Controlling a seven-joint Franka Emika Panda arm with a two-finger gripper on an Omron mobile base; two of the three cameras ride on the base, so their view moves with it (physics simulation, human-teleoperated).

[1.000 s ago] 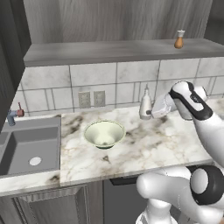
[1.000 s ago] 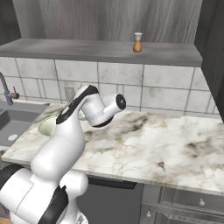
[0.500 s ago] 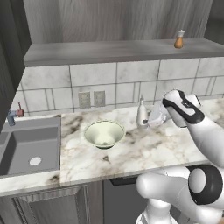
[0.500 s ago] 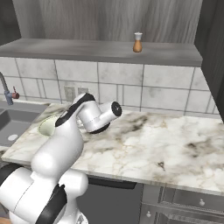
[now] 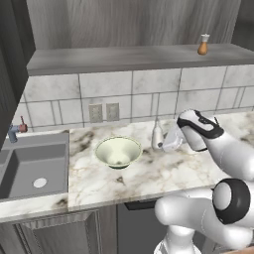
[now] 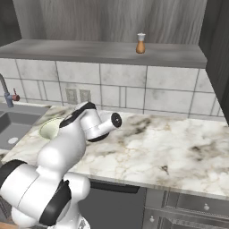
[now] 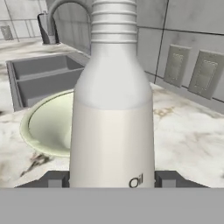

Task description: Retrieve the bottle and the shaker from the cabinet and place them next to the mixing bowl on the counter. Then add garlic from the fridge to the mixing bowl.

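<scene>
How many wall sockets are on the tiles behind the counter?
2: both wall sockets sit side by side on the tiled wall behind the mixing bowl. The arm could be hiding others.

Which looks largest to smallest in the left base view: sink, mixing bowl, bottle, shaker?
1. Sink
2. Mixing bowl
3. Bottle
4. Shaker

The shaker stands farther back on the shelf, so part of its smallness may be distance.
</scene>
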